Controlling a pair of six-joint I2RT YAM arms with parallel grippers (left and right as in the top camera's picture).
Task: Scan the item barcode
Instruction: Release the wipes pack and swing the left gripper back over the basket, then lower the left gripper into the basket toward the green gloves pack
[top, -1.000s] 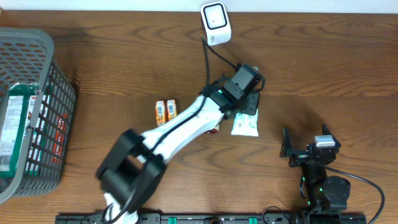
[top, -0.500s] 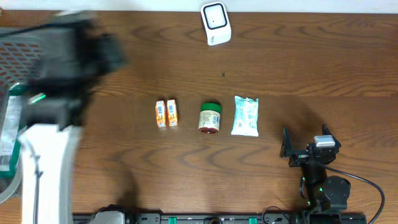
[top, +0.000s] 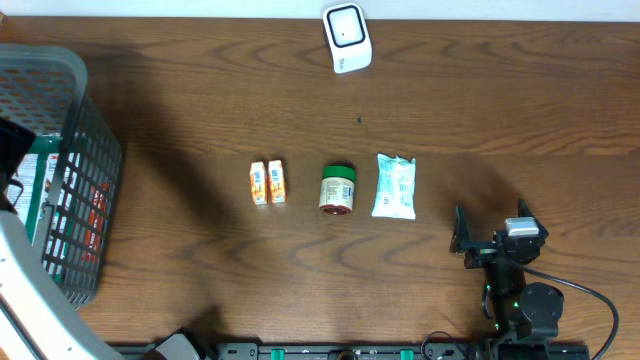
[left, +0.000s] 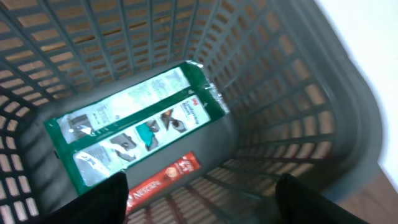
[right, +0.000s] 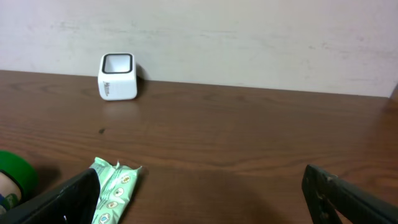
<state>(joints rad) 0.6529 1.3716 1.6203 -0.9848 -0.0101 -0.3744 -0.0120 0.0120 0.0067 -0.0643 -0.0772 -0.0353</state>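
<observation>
Overhead straight down on table (top: 500, 110); left wrist close into basket (left: 298, 93); right wrist low, facing scanner (right: 118, 76)

a dark wooden table (top: 500, 120) (its grain running sideways) meets a pale wall (right: 249, 37) at the far edge.

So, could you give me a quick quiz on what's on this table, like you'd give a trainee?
1. True or false: the green-lidded jar lies between the orange boxes and the pale packet.
2. Pick one: the left gripper hovers over A) a sink, B) the basket, C) a stove.
3. Fill in: the jaws of the left gripper and the right gripper both stand ___.
Key: 1 true; 2 B; 3 open.
</observation>
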